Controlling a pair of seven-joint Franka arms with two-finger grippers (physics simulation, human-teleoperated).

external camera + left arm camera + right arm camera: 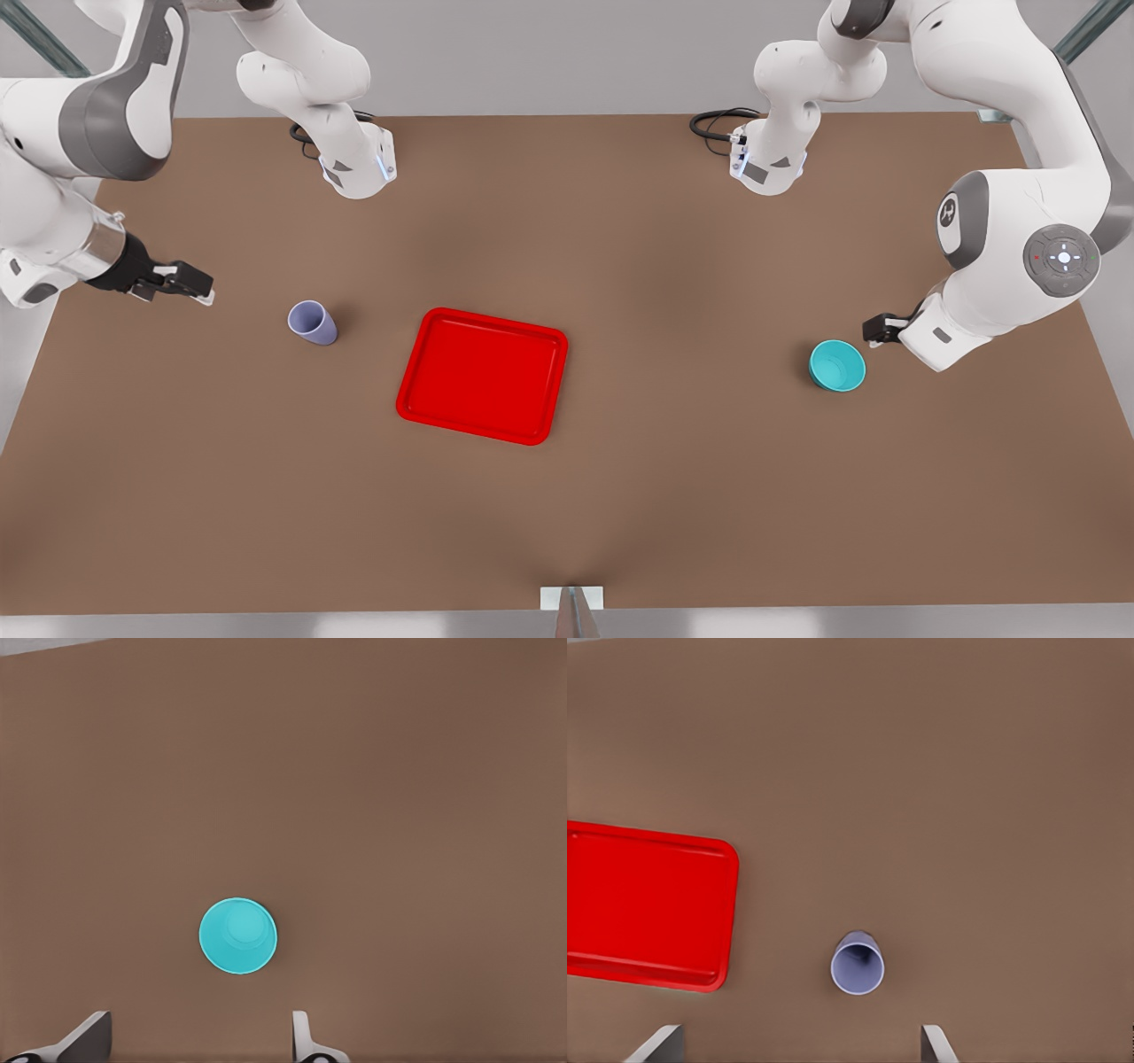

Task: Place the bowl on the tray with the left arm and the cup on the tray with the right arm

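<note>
Front view: red tray (483, 375) at centre of brown table (620, 514), bare. Cup (312, 322) upright to its left, near right gripper (197, 288), fingers spread. Bowl (836, 365) far right, beside left gripper (873, 331), fingers (89, 1038) spread.

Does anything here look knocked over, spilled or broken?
Nothing stands out. The cup and bowl stand upright on the table, the tray lies flat and bare, and both grippers, left and right, hover open.

Simulated robot lab: two white arms (1019, 221) over bare brown table (673, 496).
</note>
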